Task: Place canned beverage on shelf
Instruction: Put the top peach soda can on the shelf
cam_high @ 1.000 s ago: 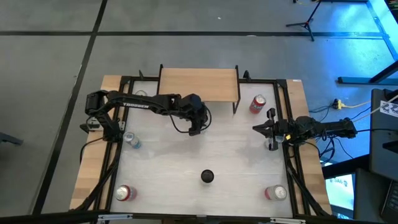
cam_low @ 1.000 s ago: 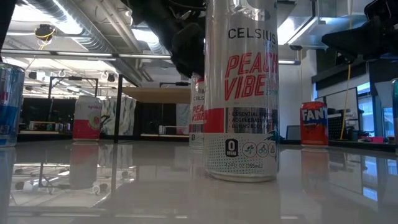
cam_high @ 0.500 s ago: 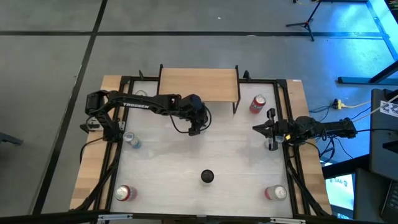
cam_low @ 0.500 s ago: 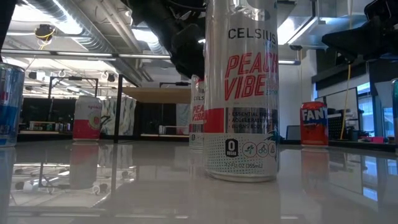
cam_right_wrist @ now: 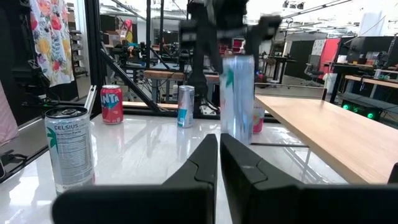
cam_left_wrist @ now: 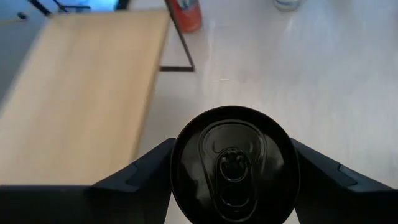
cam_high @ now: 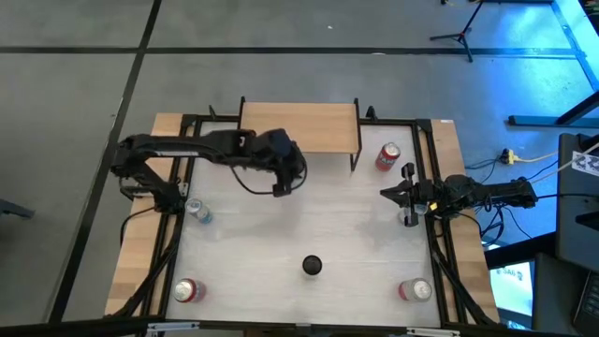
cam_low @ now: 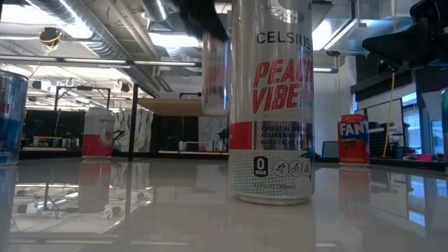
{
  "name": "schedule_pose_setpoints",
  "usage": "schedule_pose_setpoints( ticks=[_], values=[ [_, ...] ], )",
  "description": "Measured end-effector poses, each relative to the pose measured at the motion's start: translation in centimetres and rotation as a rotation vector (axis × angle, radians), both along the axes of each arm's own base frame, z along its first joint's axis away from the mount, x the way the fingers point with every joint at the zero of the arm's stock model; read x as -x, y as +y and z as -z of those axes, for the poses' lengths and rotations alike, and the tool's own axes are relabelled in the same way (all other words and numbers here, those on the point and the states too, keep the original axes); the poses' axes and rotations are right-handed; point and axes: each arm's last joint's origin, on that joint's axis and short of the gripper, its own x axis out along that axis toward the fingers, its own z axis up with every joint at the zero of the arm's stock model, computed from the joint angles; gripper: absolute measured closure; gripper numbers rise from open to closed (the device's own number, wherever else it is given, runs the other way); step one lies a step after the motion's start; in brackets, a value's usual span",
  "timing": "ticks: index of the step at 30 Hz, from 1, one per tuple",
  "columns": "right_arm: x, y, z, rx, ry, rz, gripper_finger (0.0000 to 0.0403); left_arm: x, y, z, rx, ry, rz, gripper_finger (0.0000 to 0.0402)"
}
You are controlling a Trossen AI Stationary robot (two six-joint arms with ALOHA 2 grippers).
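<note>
Left gripper clamps the can, upright and clear of the table, just off the shelf by the far edge. Board lies right alongside. Right gripper, shut and empty, waits farther off.

Light wooden shelf, red Fanta can, black-topped held can.
</note>
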Motion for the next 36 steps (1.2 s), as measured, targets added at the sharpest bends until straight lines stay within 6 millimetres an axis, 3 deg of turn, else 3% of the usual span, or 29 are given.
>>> schedule_pose_setpoints(
  ticks=[4,12,26,36],
  values=[
    [0.0,0.0,0.0,0.0,0.001,0.0,0.0384,1.9,0.5,-3.5,-0.049,-0.012,-0.057,0.0167],
    [0.0,0.0,0.3,0.001,0.027,0.0,0.0384,4.8,3.2,-7.0,-0.099,-0.022,-0.137,0.0165],
    [0.0,0.0,0.4,-0.001,0.037,0.002,0.0384,9.6,13.1,-6.8,-0.039,0.019,-0.247,0.0161],
    [0.0,0.0,0.4,0.003,0.036,0.003,0.0384,13.3,17.2,-6.8,0.018,-0.027,-0.254,0.0161]
  ],
)
